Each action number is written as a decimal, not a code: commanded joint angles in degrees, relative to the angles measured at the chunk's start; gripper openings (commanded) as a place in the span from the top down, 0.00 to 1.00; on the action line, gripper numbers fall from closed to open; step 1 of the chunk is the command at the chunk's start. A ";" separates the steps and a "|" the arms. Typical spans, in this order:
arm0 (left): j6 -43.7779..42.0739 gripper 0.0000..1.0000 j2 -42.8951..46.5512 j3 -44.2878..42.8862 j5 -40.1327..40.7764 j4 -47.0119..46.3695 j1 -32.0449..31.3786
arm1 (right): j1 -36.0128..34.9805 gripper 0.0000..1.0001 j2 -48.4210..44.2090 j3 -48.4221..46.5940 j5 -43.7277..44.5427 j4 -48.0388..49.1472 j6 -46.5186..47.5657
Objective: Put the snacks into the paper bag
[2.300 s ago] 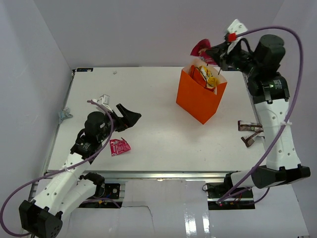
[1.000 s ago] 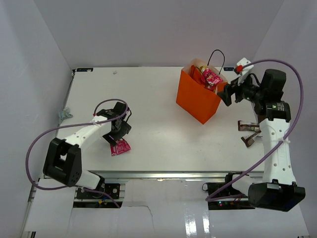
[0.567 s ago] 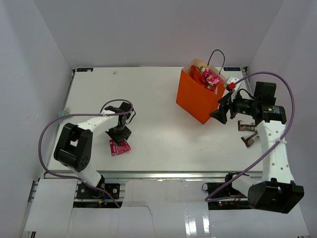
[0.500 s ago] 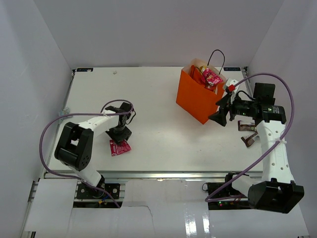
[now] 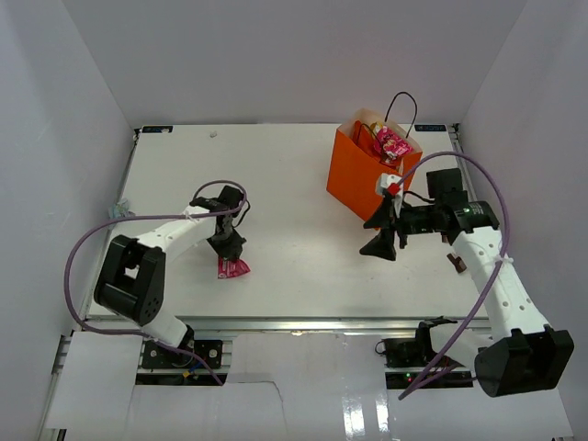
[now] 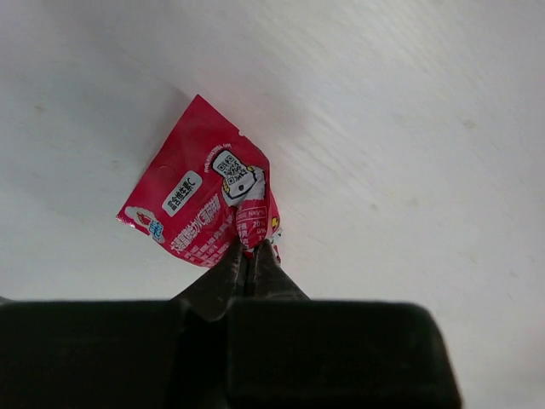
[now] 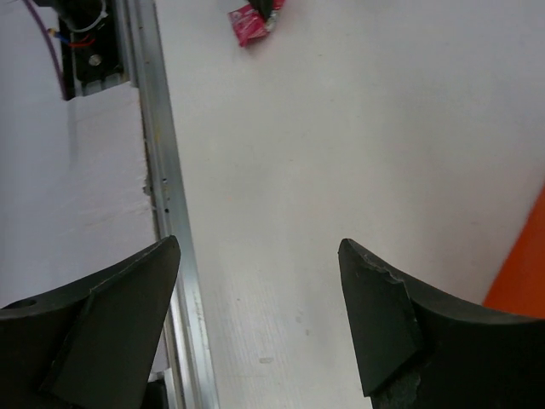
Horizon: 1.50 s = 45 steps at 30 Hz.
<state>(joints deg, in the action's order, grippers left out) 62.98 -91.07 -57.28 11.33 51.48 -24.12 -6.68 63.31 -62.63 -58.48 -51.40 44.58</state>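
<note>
Left gripper (image 6: 251, 254): jaws now clamped on pink packet (image 6: 204, 204), lower left | right gripper (image 5: 379, 236): jaws apart, withdrawn from paper bag (image 5: 363, 188) | packet judged ready for transfer.

Your surface (image 5: 285, 193) is a plain white top with a metal rail (image 7: 166, 213) along its near edge. The orange paper bag (image 5: 366, 188) stands upright on it toward the back right, mouth up. Near the front left, one crinkled pink-magenta packet (image 5: 231, 267) lies printed side up. At the right edge you can see a brown scrap (image 5: 456, 262), mostly hidden.
</note>
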 commanded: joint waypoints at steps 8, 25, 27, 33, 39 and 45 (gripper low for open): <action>-19.64 1.00 18.46 9.45 -29.67 -25.89 -0.14 | -15.20 0.18 7.70 -1.61 3.19 11.57 -14.25; -34.77 1.00 32.80 22.65 -79.70 -59.75 -1.11 | -28.65 0.09 15.35 -9.70 0.11 0.76 44.80; -34.77 1.00 32.18 22.73 -81.12 -59.66 -1.80 | -29.88 0.09 16.05 -11.80 0.99 2.00 45.33; -35.03 1.00 31.74 22.39 -80.68 -59.57 -2.77 | -33.48 0.08 19.39 -15.24 1.08 2.62 45.07; -34.59 1.00 31.39 21.86 -80.59 -59.57 -2.95 | -39.63 0.05 20.36 -12.61 2.93 2.71 43.76; -34.42 0.98 31.56 22.38 -79.36 -59.66 -2.95 | -40.87 0.40 19.84 -11.99 2.58 4.02 39.10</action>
<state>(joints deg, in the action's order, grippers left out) 29.45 -59.92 -34.54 -67.09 -6.52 -26.81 -47.48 84.03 -75.09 -55.42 -47.94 86.04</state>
